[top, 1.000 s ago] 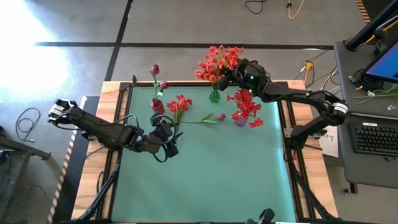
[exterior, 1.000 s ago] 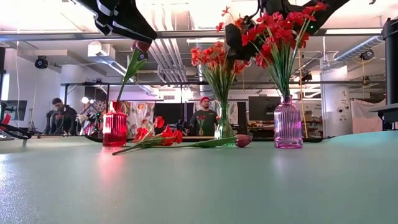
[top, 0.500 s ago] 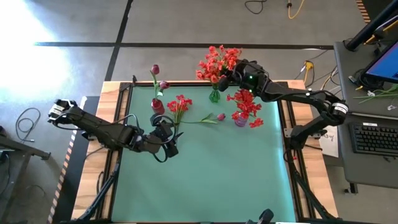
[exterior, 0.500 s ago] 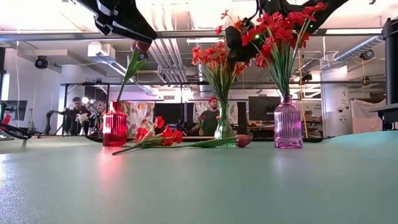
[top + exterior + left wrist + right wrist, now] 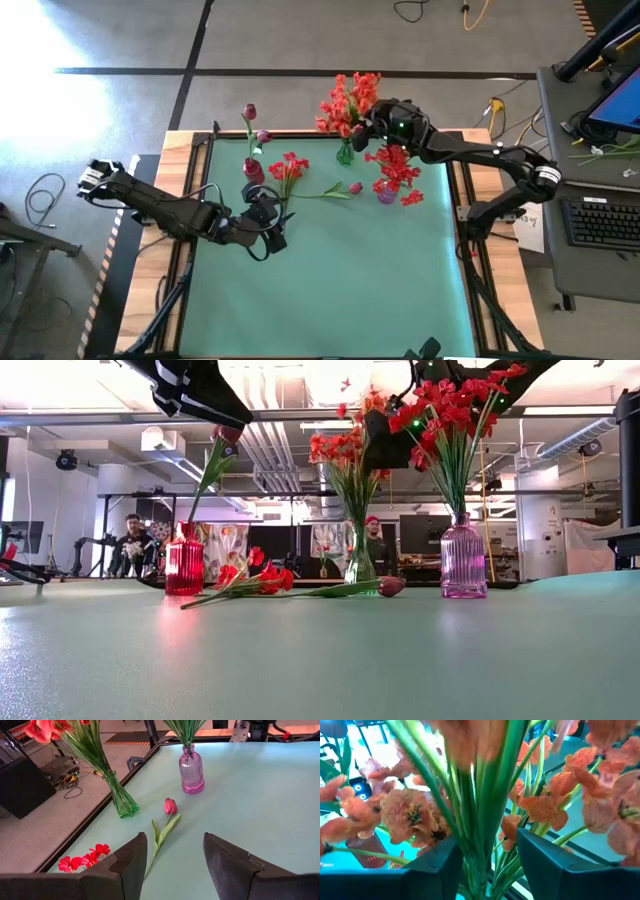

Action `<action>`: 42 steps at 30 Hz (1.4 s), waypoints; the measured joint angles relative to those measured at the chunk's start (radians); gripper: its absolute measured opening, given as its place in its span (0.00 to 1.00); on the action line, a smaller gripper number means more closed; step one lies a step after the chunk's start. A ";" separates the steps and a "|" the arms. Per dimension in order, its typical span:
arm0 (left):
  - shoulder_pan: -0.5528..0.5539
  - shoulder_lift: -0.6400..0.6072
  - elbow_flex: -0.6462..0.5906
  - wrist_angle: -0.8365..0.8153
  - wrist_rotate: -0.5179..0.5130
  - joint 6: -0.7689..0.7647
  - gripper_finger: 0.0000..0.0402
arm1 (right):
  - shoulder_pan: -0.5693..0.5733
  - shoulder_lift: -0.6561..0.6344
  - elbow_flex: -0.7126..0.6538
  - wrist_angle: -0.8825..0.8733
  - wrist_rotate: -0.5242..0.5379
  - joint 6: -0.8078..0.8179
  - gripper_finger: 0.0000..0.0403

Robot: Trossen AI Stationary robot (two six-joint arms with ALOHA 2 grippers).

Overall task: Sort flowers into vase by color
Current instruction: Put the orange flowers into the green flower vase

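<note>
A green vase (image 5: 345, 154) holds orange-red sprays (image 5: 347, 98). Beside it, a purple vase (image 5: 386, 193) holds bright red clusters (image 5: 397, 170), and a red vase (image 5: 253, 170) holds magenta buds (image 5: 249, 112). One red spray (image 5: 289, 168) and one magenta bud (image 5: 170, 806) lie flat on the green mat. My right gripper (image 5: 487, 862) is open up among the orange-red blossoms, with their green stalks (image 5: 480, 815) between its fingers. My left gripper (image 5: 174, 851) hovers open over the mat, near the loose stems. My right gripper's fingers stand on either side of the orange-red sprays' stalks (image 5: 475, 845), coming level from the table's right. Whether either finger touches the stalks I cannot tell.
The three vases stand close together along the table's far edge (image 5: 330, 134). The mat's near half (image 5: 330, 290) lies bare. People move in the room behind the table. A desk with a keyboard (image 5: 600, 220) stands to the right.
The orange-red blossoms beside my right gripper have shifted only slightly. They now stand bunched and more upright over the green vase. My left arm has kept still.
</note>
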 joint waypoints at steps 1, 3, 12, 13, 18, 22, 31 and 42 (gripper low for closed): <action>0.000 0.000 0.000 0.000 0.000 0.000 0.45 | 0.000 -0.003 0.000 0.000 0.000 -0.004 0.45; 0.000 0.000 0.000 0.000 0.000 0.000 0.45 | 0.000 -0.008 0.000 0.003 0.000 -0.003 0.47; 0.000 0.000 0.000 0.000 0.000 0.000 0.45 | 0.003 -0.018 0.020 0.024 0.000 -0.014 0.41; 0.000 0.000 0.000 0.000 0.000 0.000 0.45 | 0.003 -0.018 0.026 0.024 0.000 -0.014 0.40; 0.000 0.000 0.000 0.000 0.000 0.000 0.45 | 0.003 -0.018 0.048 0.010 0.000 -0.015 0.32; 0.000 0.000 0.000 0.000 0.000 0.000 0.45 | 0.003 -0.018 0.059 -0.010 0.000 -0.015 0.22; 0.000 0.000 0.000 0.000 0.000 0.000 0.45 | 0.003 -0.018 0.059 -0.021 0.000 -0.022 0.04; 0.000 0.000 0.000 0.000 0.000 0.000 0.45 | 0.012 0.004 0.058 -0.025 0.001 -0.027 0.04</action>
